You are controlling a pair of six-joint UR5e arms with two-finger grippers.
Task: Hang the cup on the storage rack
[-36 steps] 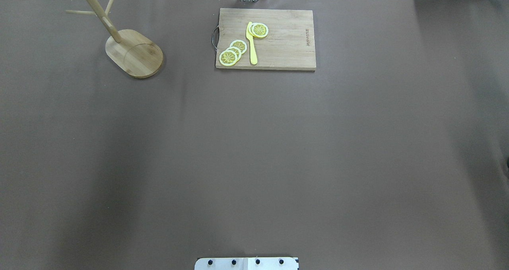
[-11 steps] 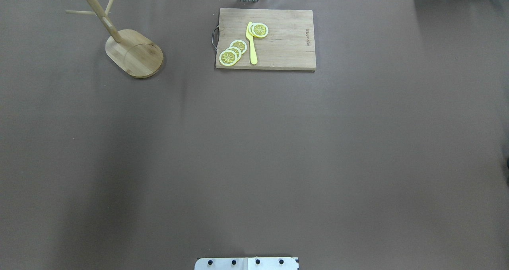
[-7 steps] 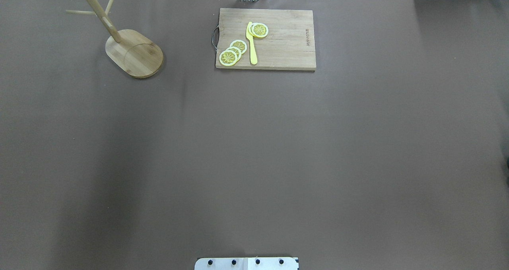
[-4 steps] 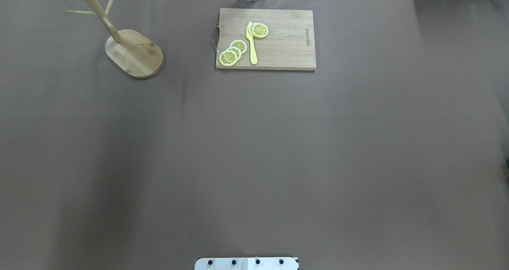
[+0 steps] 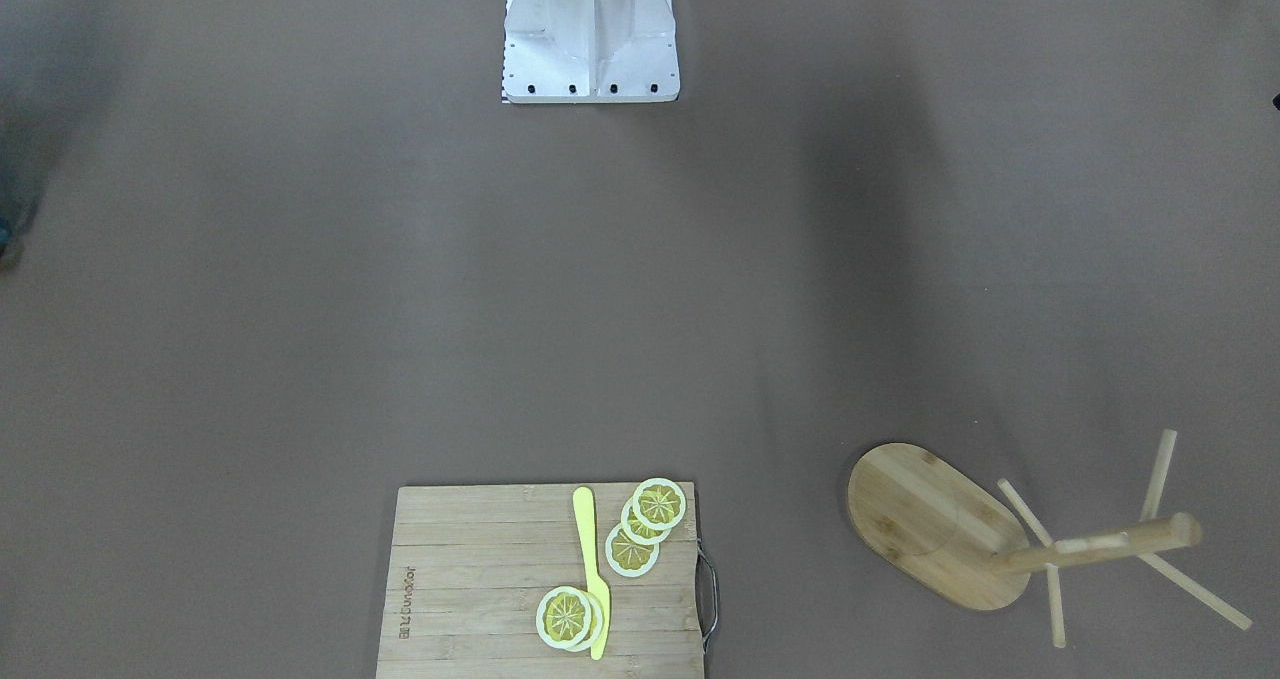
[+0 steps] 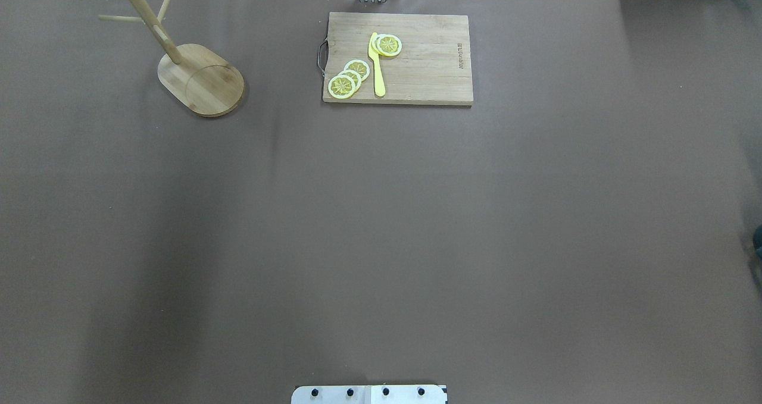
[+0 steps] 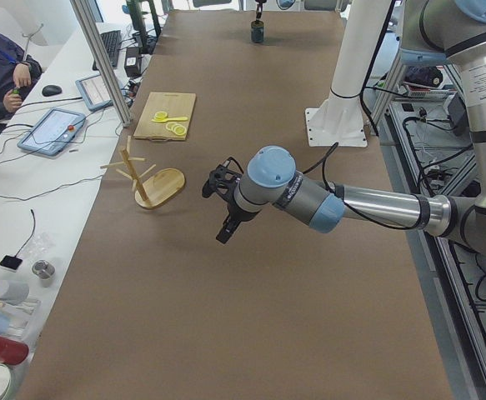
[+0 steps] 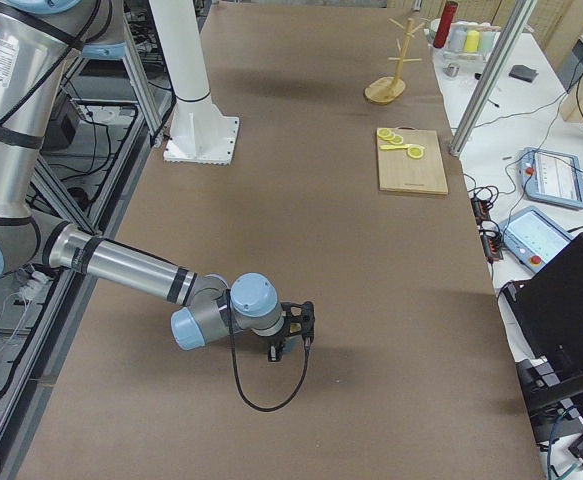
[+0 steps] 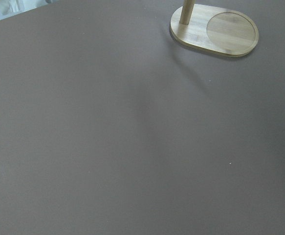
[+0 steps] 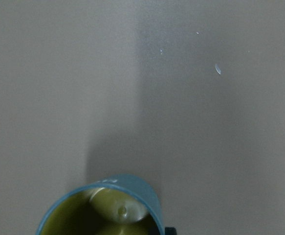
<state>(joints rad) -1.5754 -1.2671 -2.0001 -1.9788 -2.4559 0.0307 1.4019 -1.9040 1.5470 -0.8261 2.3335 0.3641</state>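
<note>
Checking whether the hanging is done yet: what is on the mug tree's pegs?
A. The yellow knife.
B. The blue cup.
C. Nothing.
C: every peg of the storage rack is bare in the overhead and front views, while the cup shows in the right wrist view with no rack near it.

I see the slate-blue cup [image 10: 132, 188], yellow-green inside, upright under my right end effector [image 8: 304, 326]. The bamboo storage rack [image 9: 220, 34] stands ahead of my left end effector [image 7: 219, 210].

Silver arm tubes [image 7: 376, 204], pale-blue joint caps [image 7: 269, 167], black bands [image 7: 422, 212], black cable [image 8: 235, 365], white pedestal [image 5: 590, 39].
</note>
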